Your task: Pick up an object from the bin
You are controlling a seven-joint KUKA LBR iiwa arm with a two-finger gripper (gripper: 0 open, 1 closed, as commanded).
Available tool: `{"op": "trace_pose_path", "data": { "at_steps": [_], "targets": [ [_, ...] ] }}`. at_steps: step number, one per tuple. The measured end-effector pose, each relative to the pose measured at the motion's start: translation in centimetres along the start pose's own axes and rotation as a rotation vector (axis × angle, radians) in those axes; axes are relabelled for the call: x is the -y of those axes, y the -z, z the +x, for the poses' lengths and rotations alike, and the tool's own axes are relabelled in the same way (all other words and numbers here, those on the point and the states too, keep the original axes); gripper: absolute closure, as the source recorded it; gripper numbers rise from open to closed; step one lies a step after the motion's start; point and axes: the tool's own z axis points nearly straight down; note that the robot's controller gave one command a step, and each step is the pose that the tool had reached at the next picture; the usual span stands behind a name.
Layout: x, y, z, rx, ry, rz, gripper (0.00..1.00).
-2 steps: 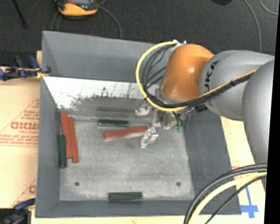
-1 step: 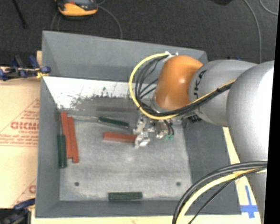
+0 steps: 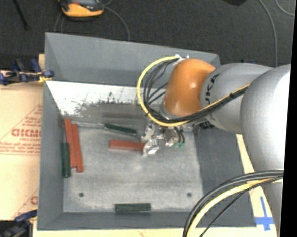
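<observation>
The pincer (image 3: 150, 147) is being held low inside the bin (image 3: 51, 149), right at the right-hand end of a short red bar (image 3: 124, 145). This bar is lying flat on the bin floor, roughly level across the view. Whether the pincer is touching that end cannot be told, nor whether it is apart or together.

Positions are being logged relative to the short red bar:
- Just beyond it, toward the far wall and apart from it, a slanted green bar (image 3: 120, 129) is lying flat.
- Well to its left, a long red bar (image 3: 74, 147) is lying lengthwise along the left wall, with a dark green stick (image 3: 65, 160) pressed against its outer side.
- Well below it, against the near wall, a green block (image 3: 132, 208) is lying flat.
- Above and to its right, the wrist's orange cover (image 3: 186, 87) is being ringed by looped cables (image 3: 143, 90).
</observation>
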Motion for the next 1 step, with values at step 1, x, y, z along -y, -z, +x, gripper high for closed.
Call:
{"op": "trace_pose_path", "data": {
  "at_steps": [1],
  "targets": [
    [-0.66,12.45,0.49,0.009,-0.043,0.002,1.00]
  ]
}}
